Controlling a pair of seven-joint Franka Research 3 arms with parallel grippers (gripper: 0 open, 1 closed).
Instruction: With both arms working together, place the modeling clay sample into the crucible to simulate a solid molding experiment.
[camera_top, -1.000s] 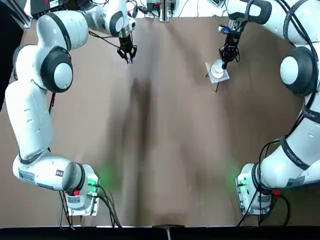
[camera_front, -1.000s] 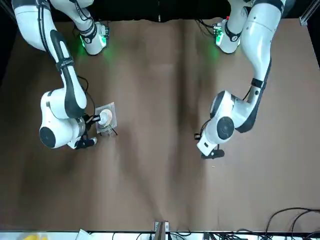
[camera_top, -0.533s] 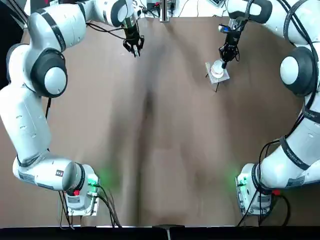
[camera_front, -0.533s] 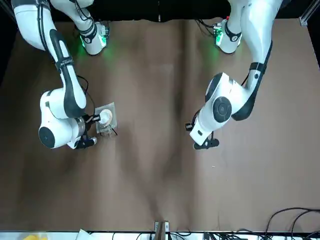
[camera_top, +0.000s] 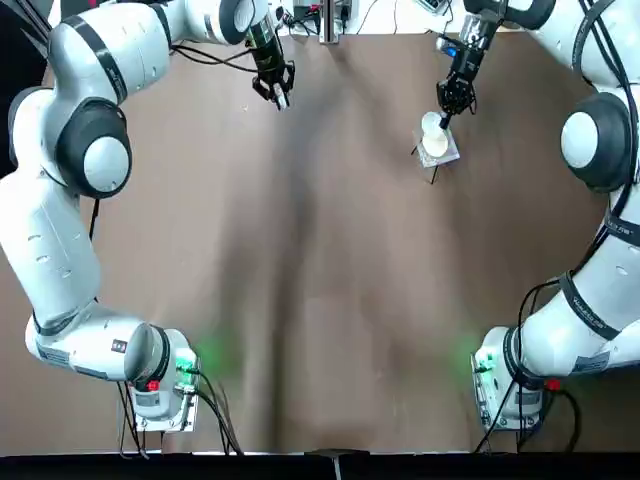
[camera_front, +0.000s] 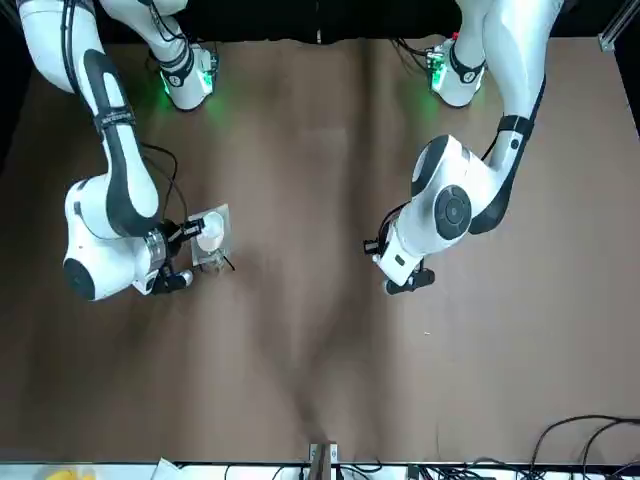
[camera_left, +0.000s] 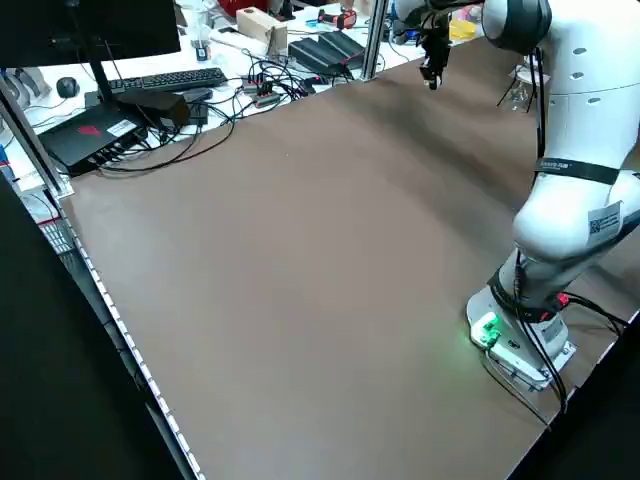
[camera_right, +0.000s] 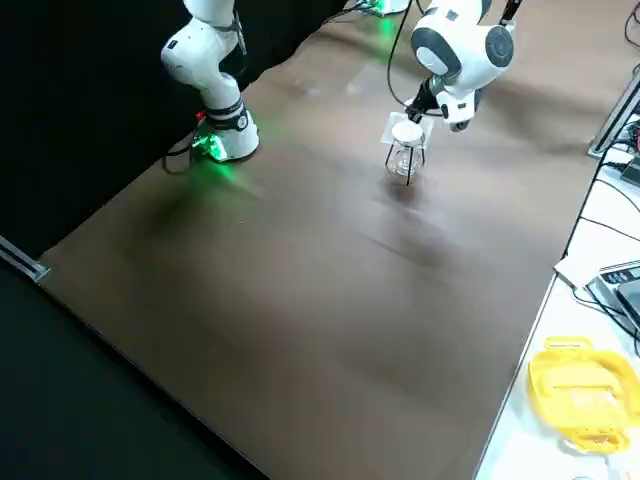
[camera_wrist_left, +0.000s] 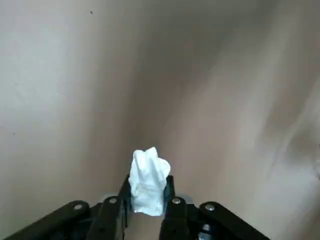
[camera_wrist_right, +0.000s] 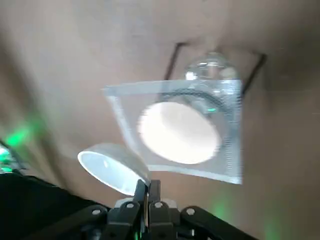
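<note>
My left gripper (camera_top: 279, 98) hangs over the far middle-left of the table, shut on the modeling clay sample (camera_wrist_left: 148, 180), a whitish crumpled lump that pokes out between its fingertips. At the far right, my right gripper (camera_top: 445, 110) is shut on the rim of the crucible (camera_wrist_right: 111, 169), a small white cup. The crucible (camera_top: 432, 124) is tilted, just off and above the grey square mesh mat (camera_wrist_right: 227, 150) with its white round centre. In the front view the crucible (camera_front: 208, 229) shows beside the right wrist. The two grippers are well apart.
The mesh mat (camera_right: 392, 127) rests on a wire tripod with a small glass burner (camera_right: 403, 160) beneath it. Cables, a keyboard (camera_left: 165, 80) and boxes lie beyond the far edge. Brown tabletop stretches between the arm bases (camera_top: 160, 385).
My left gripper has lifted the clay higher and a little to the right. My right gripper has shifted toward the far edge with the crucible, which now sits off the mat's centre.
</note>
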